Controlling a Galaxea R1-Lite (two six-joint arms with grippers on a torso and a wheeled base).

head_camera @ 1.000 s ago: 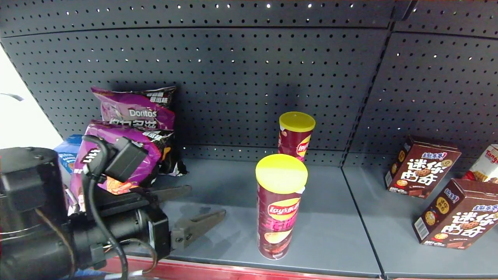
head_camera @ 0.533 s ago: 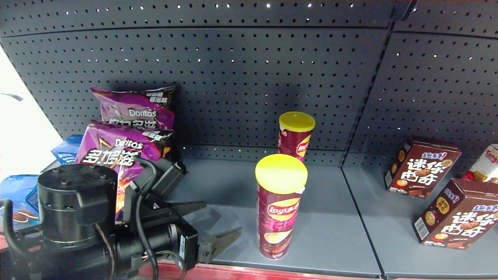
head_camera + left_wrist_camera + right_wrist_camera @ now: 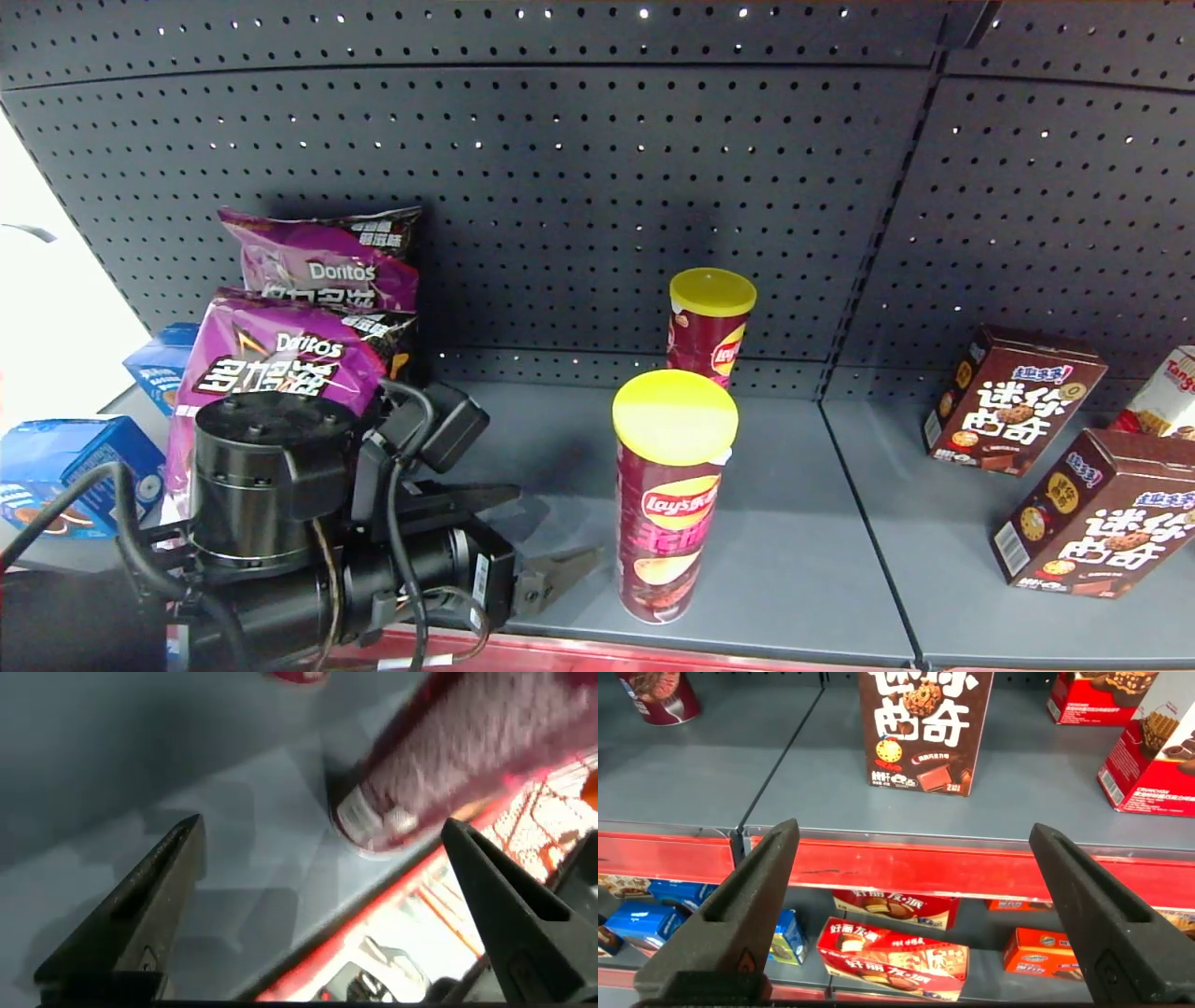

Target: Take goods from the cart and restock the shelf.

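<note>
Currently | left gripper [image 3: 557, 525]: jaws spread wide, empty, just left of upright front chip can [image 3: 670, 504] | right gripper [image 3: 910, 919]: wide apart, empty | risk: we judge a sideways swing clips that can, tipping it off the shelf [image 3: 794, 560].

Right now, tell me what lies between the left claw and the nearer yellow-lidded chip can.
Nothing: bare grey metal shelf separates left claw from maroon can, per head view.

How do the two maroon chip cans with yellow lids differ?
The front maroon yellow-lidded can stands near the shelf's front edge; the rear maroon yellow-lidded can stands by the pegboard wall. The front can shows fully; the rear can's base is hidden behind it. Both are upright.
</note>
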